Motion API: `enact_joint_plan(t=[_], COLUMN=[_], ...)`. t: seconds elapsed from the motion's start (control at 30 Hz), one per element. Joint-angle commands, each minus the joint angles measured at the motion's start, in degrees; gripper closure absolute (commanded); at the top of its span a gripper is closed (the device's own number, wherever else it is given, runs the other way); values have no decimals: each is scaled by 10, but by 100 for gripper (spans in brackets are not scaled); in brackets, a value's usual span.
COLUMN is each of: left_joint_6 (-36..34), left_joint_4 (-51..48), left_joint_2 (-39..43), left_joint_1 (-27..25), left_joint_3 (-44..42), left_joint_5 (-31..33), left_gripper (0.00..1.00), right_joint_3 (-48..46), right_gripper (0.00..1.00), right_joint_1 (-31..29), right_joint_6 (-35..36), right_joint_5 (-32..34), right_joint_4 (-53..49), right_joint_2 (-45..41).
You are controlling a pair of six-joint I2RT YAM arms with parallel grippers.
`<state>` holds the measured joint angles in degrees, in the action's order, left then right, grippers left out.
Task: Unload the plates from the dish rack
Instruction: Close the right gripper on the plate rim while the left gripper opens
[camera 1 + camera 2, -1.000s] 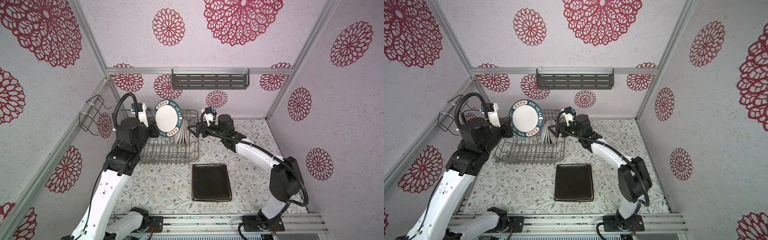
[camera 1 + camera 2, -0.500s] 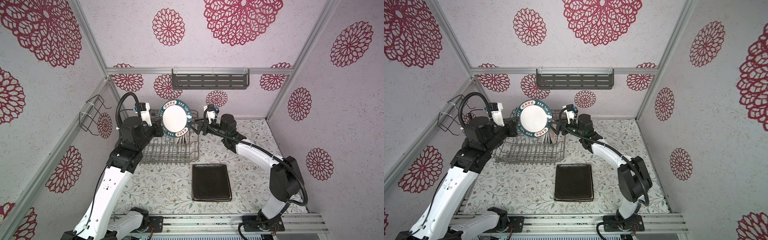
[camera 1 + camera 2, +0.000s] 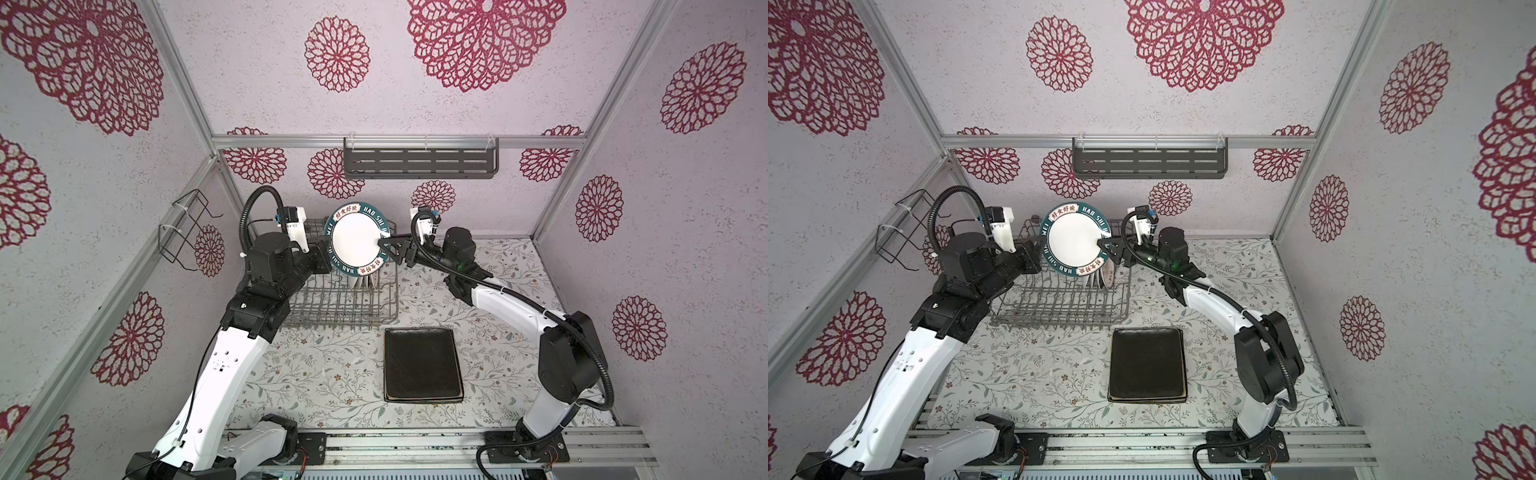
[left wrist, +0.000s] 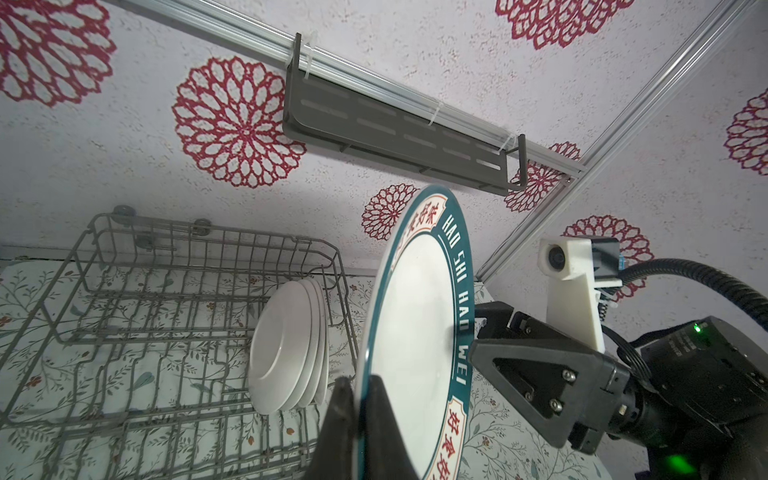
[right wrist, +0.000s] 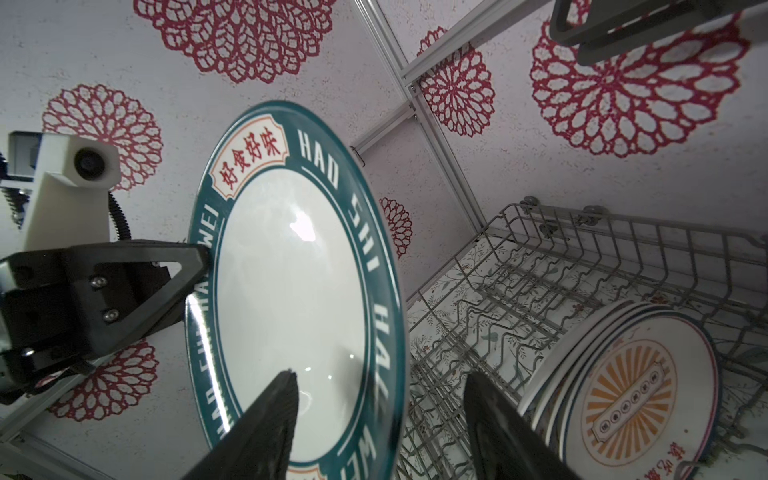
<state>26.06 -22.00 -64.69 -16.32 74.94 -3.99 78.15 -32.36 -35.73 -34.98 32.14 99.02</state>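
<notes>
A small round white plate [image 3: 357,241] [image 3: 1073,245] with a dark-blue lettered rim is held upright above the dish rack [image 3: 345,307] [image 3: 1059,307]. My left gripper [image 3: 328,259] [image 4: 357,382] is shut on its left rim. The right gripper [image 3: 384,249] [image 5: 382,376] is open and straddles the opposite rim, one finger before the plate's face and one well behind it. Several more round plates [image 4: 286,349] [image 5: 623,386] stand at the rack's right end. A dark brown rectangular plate [image 3: 422,365] [image 3: 1148,365] lies flat on the table in front of the rack.
A grey slotted shelf [image 3: 419,162] hangs on the back wall above the rack. On the left wall is a small black wire holder [image 3: 187,232]. Walls close in the floral table on three sides.
My left gripper has carried the round plate to the right, to the right gripper. The right gripper's jaws have narrowed around the plate's rim.
</notes>
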Motion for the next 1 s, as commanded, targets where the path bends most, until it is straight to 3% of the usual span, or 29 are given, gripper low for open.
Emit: enact_joint_plan(t=[0.0,0.17,0.9,0.97], left_joint_6=[7,5,9,11], left_joint_4=[42,41,36,35], left_joint_2=[2,0,-19,-21], left_joint_1=[4,5,5,5], left_joint_3=[-1,-4,-4,-5], left_joint_5=[-9,-9,-16,-14], left_gripper=[100,100,100,95], right_joint_3=[6,2,-28,-30], right_gripper=[41,53,87,89], right_joint_1=[4,5,12,13], right_joint_6=[-10,-14,-31,-31], right_joint_5=[-17,-18,-31,-33], right_joint_4=[39,50,105,108], right_joint_2=[1,3,-3,-2])
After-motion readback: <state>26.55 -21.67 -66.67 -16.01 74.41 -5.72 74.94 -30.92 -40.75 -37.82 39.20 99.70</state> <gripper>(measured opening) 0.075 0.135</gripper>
